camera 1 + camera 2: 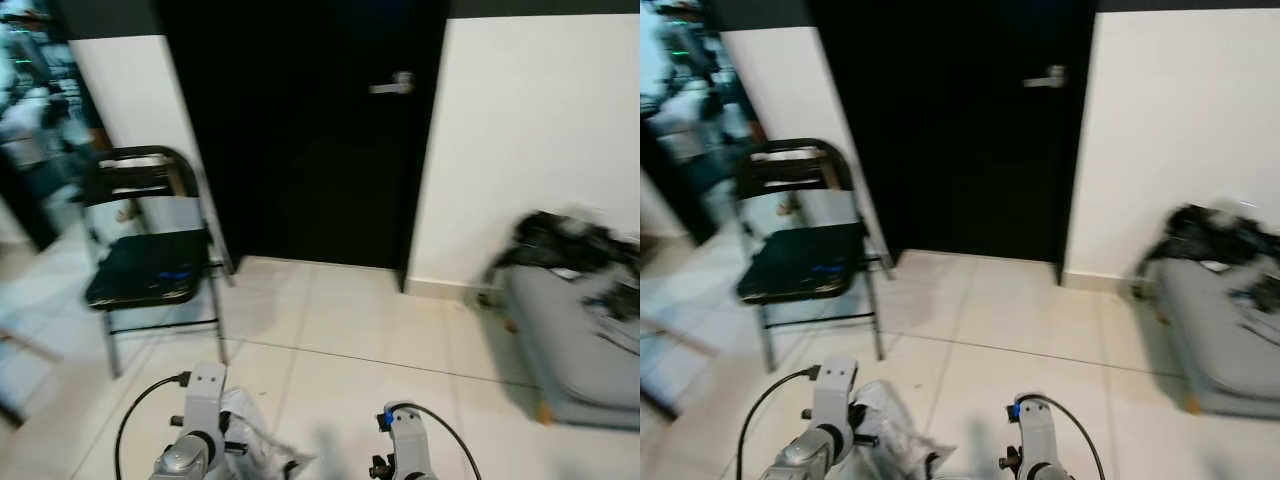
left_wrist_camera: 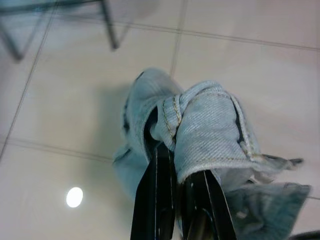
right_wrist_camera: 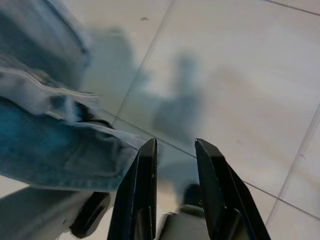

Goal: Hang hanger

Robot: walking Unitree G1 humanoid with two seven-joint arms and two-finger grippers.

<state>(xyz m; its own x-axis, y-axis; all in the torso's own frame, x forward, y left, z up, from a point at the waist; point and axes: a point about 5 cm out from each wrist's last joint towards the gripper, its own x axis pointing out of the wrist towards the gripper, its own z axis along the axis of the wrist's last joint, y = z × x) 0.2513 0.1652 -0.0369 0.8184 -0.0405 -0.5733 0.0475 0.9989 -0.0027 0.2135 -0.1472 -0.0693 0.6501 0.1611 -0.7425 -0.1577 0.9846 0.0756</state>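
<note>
No hanger is identifiable. What I carry is a bundle of light blue jeans [image 2: 200, 135], bunched and folded over itself, hanging above the tiled floor [image 1: 350, 350]. My left tool [image 2: 181, 200] has its two black fingers nearly together, pinching a fold of the denim. Whether a hanger sits inside the bundle cannot be determined.

My right tool [image 3: 175, 150] hangs just beside the garment, fingers parted with a gap between them and nothing gripped; the edge of the denim lies close to one finger but apart from it.

Ahead stand a black door [image 1: 300, 130] with a metal handle [image 1: 392, 86], a black folding chair [image 1: 150, 255] to my left, and a grey couch [image 1: 575, 340] with dark clothes [image 1: 565, 245] heaped on it to my right. The head views are blurred.

Judgement: the task is at an early stage. The garment is secured, but no rail, hook or rack is visible. Remaining: locate a hanging point, approach it, and place the item.
</note>
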